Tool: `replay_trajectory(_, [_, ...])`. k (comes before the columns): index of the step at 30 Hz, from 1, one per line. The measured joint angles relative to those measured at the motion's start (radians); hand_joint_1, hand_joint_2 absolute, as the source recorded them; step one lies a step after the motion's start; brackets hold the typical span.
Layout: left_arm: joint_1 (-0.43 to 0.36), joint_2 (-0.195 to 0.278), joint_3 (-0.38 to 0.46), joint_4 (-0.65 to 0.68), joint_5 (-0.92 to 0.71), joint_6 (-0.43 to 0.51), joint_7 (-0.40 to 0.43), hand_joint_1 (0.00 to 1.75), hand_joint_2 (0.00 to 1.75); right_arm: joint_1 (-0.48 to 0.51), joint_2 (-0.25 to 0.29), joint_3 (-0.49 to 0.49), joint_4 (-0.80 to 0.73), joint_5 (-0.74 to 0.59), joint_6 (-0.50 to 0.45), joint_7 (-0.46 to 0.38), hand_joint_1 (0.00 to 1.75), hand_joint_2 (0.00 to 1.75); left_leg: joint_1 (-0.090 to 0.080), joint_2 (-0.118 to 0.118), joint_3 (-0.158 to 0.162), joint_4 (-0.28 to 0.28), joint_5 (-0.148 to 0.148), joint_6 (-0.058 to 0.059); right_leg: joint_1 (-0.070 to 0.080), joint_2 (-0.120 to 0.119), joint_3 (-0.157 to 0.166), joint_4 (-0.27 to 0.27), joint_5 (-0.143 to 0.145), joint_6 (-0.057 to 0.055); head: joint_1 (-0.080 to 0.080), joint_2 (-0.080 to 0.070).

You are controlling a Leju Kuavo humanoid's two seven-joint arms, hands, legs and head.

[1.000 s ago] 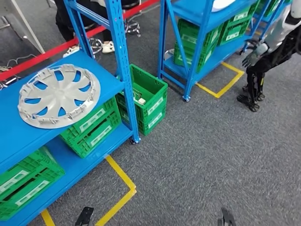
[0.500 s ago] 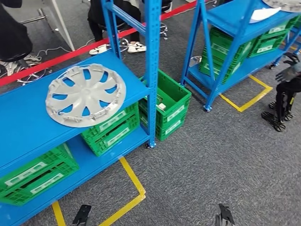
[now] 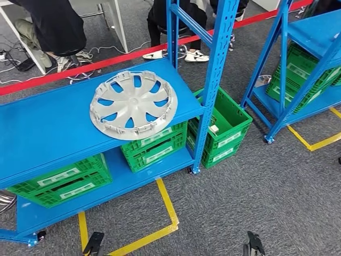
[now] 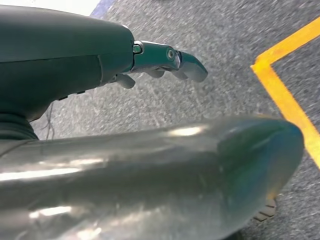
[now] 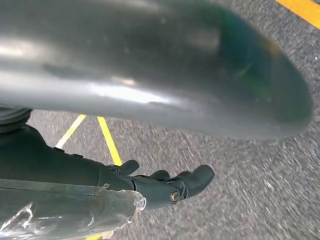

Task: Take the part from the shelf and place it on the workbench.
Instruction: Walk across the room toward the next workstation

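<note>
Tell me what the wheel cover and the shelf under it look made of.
Wheel cover: likely moulded plastic, matte silver-grey paint; thin spokes and clip tabs along its rim suggest that. Shelf: probably powder-coated steel, smooth blue; its upright carries rows of punched holes.

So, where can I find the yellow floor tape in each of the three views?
Head view: the yellow floor tape makes a corner on the floor in front of the blue shelf.
Left wrist view: a yellow corner lies beyond the fingers of the left hand.
Right wrist view: thin yellow lines run beside the right hand.
Shared landmark: the grey carpet.
</note>
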Motion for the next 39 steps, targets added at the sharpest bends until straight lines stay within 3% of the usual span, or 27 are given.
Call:
replay_trajectory(2, [-0.001, 0.0, 0.0, 0.0, 0.0, 0.0, 0.0, 0.0, 0.0, 0.0, 0.001, 0.0, 0.0, 0.0, 0.0, -0.001, 0.0, 0.0, -0.003, 0.052, -0.023, 0.046, -0.034, -0.012, -0.004, -0.025, 0.006, -0.01, 0.004, -0.01, -0.008, 0.0])
replay_trajectory(4, [-0.005, 0.0, 0.0, 0.0, 0.0, 0.0, 0.0, 0.0, 0.0, 0.003, 0.0, 0.0, -0.001, 0.0, -0.001, -0.002, 0.0, 0.0, -0.001, 0.105, -0.084, 0.17, -0.099, -0.023, -0.003, -0.054, 0.008, -0.013, 0.004, -0.015, -0.017, 0.0])
replay_trajectory(6, [-0.006, 0.0, 0.0, 0.0, 0.0, 0.0, 0.0, 0.0, 0.0, 0.006, 0.0, 0.0, -0.001, 0.0, 0.0, -0.002, 0.0, 0.0, 0.005, 0.118, -0.136, 0.272, -0.131, -0.031, -0.003, -0.085, 0.009, -0.013, 0.002, -0.015, -0.017, 0.0])
replay_trajectory(7, [-0.005, 0.0, 0.0, 0.0, 0.0, 0.0, 0.0, 0.0, 0.0, 0.006, 0.0, 0.0, -0.001, 0.0, 0.0, -0.001, 0.0, 0.0, 0.008, 0.121, -0.137, 0.274, -0.119, -0.034, -0.003, -0.099, 0.01, -0.013, 0.0, -0.014, -0.017, 0.0])
replay_trajectory(8, [-0.004, 0.0, 0.0, 0.0, 0.0, 0.0, 0.0, 0.0, 0.0, 0.005, 0.0, 0.0, 0.0, 0.0, 0.0, -0.001, 0.0, 0.0, 0.009, 0.126, -0.117, 0.238, -0.092, -0.036, -0.004, -0.112, 0.012, -0.013, -0.001, -0.012, -0.017, 0.0])
replay_trajectory(10, [-0.005, 0.001, 0.0, 0.0, 0.0, 0.0, 0.0, 0.0, 0.0, 0.004, 0.0, 0.0, 0.0, 0.0, 0.001, -0.001, 0.0, 0.0, 0.01, 0.169, -0.041, 0.103, -0.028, -0.037, -0.002, -0.136, 0.019, -0.011, -0.007, -0.004, -0.018, 0.0])
replay_trajectory(12, [-0.009, 0.0, 0.0, 0.0, 0.0, 0.0, 0.0, 0.0, 0.0, 0.004, 0.0, 0.0, 0.0, 0.0, 0.0, -0.001, 0.0, 0.0, 0.008, 0.204, 0.01, 0.01, -0.001, -0.026, 0.005, -0.157, 0.024, -0.008, -0.014, 0.007, -0.019, 0.0])
replay_trajectory(13, [-0.01, 0.0, 0.0, 0.0, 0.0, 0.0, 0.0, 0.0, 0.0, 0.004, 0.0, 0.0, 0.0, 0.0, 0.0, -0.001, 0.0, 0.0, 0.007, 0.205, 0.015, -0.004, -0.002, -0.019, 0.007, -0.168, 0.026, -0.008, -0.016, 0.013, -0.019, 0.0])
replay_trajectory(15, [-0.006, 0.0, 0.0, 0.0, 0.0, 0.0, 0.0, 0.0, 0.0, 0.0, 0.001, 0.0, 0.0, 0.0, 0.0, -0.001, 0.0, 0.0, 0.007, 0.18, 0.014, -0.007, -0.001, -0.003, 0.005, -0.182, 0.033, -0.01, -0.02, 0.025, -0.016, 0.0])
replay_trajectory(17, [-0.005, 0.0, 0.0, 0.0, 0.0, 0.0, 0.0, 0.0, 0.0, -0.002, 0.001, 0.0, 0.0, 0.0, 0.0, -0.002, 0.0, 0.0, 0.011, 0.156, 0.016, -0.012, 0.002, 0.01, 0.001, -0.143, 0.021, 0.032, -0.052, 0.033, -0.01, 0.0])
replay_trajectory(19, [-0.007, 0.0, 0.001, 0.0, 0.0, 0.0, 0.0, 0.0, 0.0, 0.0, 0.001, 0.0, 0.0, 0.0, 0.0, -0.001, 0.0, 0.0, 0.013, 0.131, 0.017, -0.013, 0.004, 0.019, 0.0, -0.083, -0.035, 0.157, -0.117, 0.036, -0.001, 0.0])
replay_trajectory(21, [-0.006, 0.0, 0.001, 0.0, 0.0, 0.0, 0.0, 0.0, 0.0, 0.005, 0.001, 0.0, 0.0, 0.0, 0.0, 0.0, 0.0, 0.0, 0.011, 0.105, 0.017, -0.013, 0.004, 0.022, 0.001, -0.063, -0.096, 0.275, -0.156, 0.036, 0.002, 0.0])
replay_trajectory(22, [-0.005, 0.0, 0.001, 0.0, 0.0, 0.0, 0.0, 0.0, 0.0, 0.007, 0.001, 0.0, 0.0, 0.0, 0.0, 0.001, 0.0, 0.0, 0.01, 0.091, 0.018, -0.012, 0.004, 0.022, 0.001, -0.061, -0.107, 0.286, -0.147, 0.035, 0.003, 0.0])
replay_trajectory(24, [-0.004, 0.0, 0.001, 0.0, 0.0, 0.0, 0.0, 0.0, 0.0, 0.007, 0.001, 0.0, 0.0, 0.0, -0.001, 0.0, 0.0, 0.0, 0.011, 0.065, 0.021, -0.01, 0.003, 0.02, -0.001, -0.053, -0.071, 0.191, -0.077, 0.032, 0.003, 0.0])
replay_trajectory(26, [-0.005, 0.0, 0.001, 0.0, 0.0, 0.0, 0.0, 0.0, 0.0, 0.005, 0.001, 0.0, 0.0, 0.0, -0.001, 0.0, 0.0, 0.0, 0.01, 0.042, 0.02, -0.005, 0.001, 0.012, -0.005, -0.023, -0.013, 0.059, -0.02, 0.028, 0.004, 0.0])
replay_trajectory(28, [-0.004, 0.0, 0.001, 0.0, 0.0, 0.0, 0.0, 0.0, 0.0, 0.004, 0.001, 0.0, 0.0, 0.0, 0.0, 0.0, 0.0, 0.0, 0.009, 0.027, 0.013, -0.002, 0.002, 0.0, -0.007, -0.005, 0.008, 0.012, -0.012, 0.021, 0.004, 0.0])
replay_trajectory(30, [-0.001, 0.001, 0.001, 0.0, 0.0, 0.0, 0.0, 0.0, 0.0, 0.004, 0.002, 0.0, 0.0, 0.0, 0.0, 0.0, 0.0, 0.0, 0.012, 0.017, 0.008, -0.003, 0.005, -0.012, -0.005, -0.017, 0.007, 0.011, -0.009, 0.009, 0.004, 0.0])
replay_trajectory(32, [-0.001, 0.001, 0.001, 0.0, 0.0, 0.0, 0.0, 0.0, 0.0, 0.003, 0.002, 0.001, 0.0, 0.0, 0.0, -0.001, 0.0, 0.0, 0.011, 0.044, -0.006, 0.024, -0.015, -0.023, -0.007, -0.033, 0.008, 0.007, -0.006, -0.005, -0.001, 0.0])
replay_trajectory(34, [-0.005, 0.001, 0.001, 0.0, 0.0, 0.0, 0.0, 0.0, 0.0, 0.005, 0.001, 0.0, 0.0, 0.0, -0.001, -0.002, 0.0, 0.0, 0.009, 0.094, -0.058, 0.131, -0.076, -0.031, -0.006, -0.051, 0.009, 0.004, -0.005, -0.013, -0.007, 0.0])
replay_trajectory(36, [-0.006, 0.001, 0.001, 0.0, 0.0, 0.0, 0.0, 0.0, 0.0, 0.008, 0.001, 0.0, 0.0, 0.0, -0.001, -0.002, 0.0, 0.0, 0.01, 0.116, -0.12, 0.257, -0.125, -0.036, -0.004, -0.07, 0.007, 0.004, -0.006, -0.015, -0.009, 0.0])
replay_trajectory(37, [-0.006, 0.001, 0.001, 0.0, 0.0, 0.0, 0.0, 0.0, 0.0, 0.008, 0.001, 0.0, 0.0, 0.0, -0.001, -0.001, 0.0, 0.0, 0.011, 0.119, -0.132, 0.279, -0.125, -0.036, -0.004, -0.078, 0.007, 0.004, -0.006, -0.015, -0.009, 0.0])
replay_trajectory(38, [-0.005, 0.001, 0.001, 0.0, 0.0, 0.0, 0.0, 0.0, 0.0, 0.008, 0.001, 0.0, 0.0, 0.0, 0.0, -0.001, 0.0, 0.0, 0.011, 0.119, -0.124, 0.266, -0.106, -0.035, -0.004, -0.083, 0.007, 0.005, -0.006, -0.014, -0.009, 0.0])
replay_trajectory(39, [-0.004, 0.002, 0.001, 0.0, 0.0, 0.0, 0.0, 0.0, 0.0, 0.007, 0.001, 0.0, 0.0, 0.0, 0.0, -0.001, 0.0, 0.0, 0.011, 0.12, -0.098, 0.218, -0.074, -0.033, -0.004, -0.088, 0.008, 0.005, -0.007, -0.013, -0.009, 0.0])
